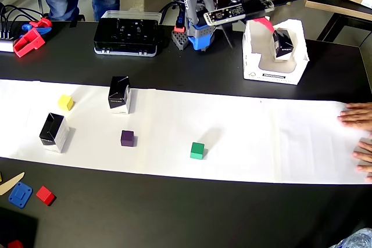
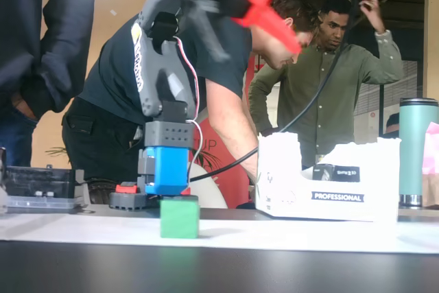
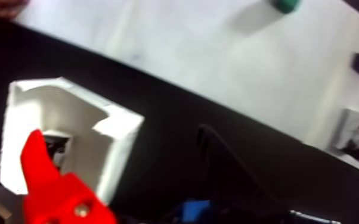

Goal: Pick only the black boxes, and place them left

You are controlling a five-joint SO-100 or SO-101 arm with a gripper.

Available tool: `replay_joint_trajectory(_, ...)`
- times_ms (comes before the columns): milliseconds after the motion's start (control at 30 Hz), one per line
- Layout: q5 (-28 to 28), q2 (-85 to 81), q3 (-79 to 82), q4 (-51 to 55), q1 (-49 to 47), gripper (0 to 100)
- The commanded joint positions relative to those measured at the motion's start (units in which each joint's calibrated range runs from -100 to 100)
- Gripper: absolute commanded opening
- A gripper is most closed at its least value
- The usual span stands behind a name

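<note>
Two black boxes [image 1: 119,94] [image 1: 54,132] stand on the white paper strip at the left of the overhead view. A third black box [image 1: 283,43] lies inside the white bin [image 1: 256,71], and shows through the bin's cut-away in the fixed view [image 2: 336,172]. My gripper [image 1: 268,27] hangs over the bin's left side, above that box, open and empty. Its red finger [image 2: 267,18] points down toward the bin [image 2: 288,183]. In the wrist view the red finger [image 3: 45,179] sits over the bin [image 3: 116,137]; one box on the paper [image 3: 358,138] shows at right.
Yellow [image 1: 65,102], purple [image 1: 127,138] and green [image 1: 197,150] cubes sit on the paper. A flat black device case [image 1: 127,37] lies at the back beside the arm's base [image 1: 200,36]. A person's hand [image 1: 357,114] rests on the paper's right end. Red and blue parts [image 1: 28,40] lie far left.
</note>
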Motion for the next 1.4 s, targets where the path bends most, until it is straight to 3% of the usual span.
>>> replay_joint_trajectory(0, 7.0, -3.2, -0.9, 0.2, 16.2, 46)
replay_joint_trajectory(167, 12.1, -3.2, 0.2, -4.8, 32.2, 46)
replay_joint_trajectory(533, 22.4, -3.1, 23.8, -33.8, 54.1, 46)
replay_joint_trajectory(933, 23.9, 18.4, 12.9, -38.7, 58.8, 46)
replay_joint_trajectory(1067, 23.9, 22.5, 13.7, -46.8, 58.9, 46)
replay_joint_trajectory(1300, 23.3, 31.8, 18.2, -47.4, 57.5, 46)
replay_joint_trajectory(1367, 23.3, 32.2, 22.2, -47.2, 56.0, 40)
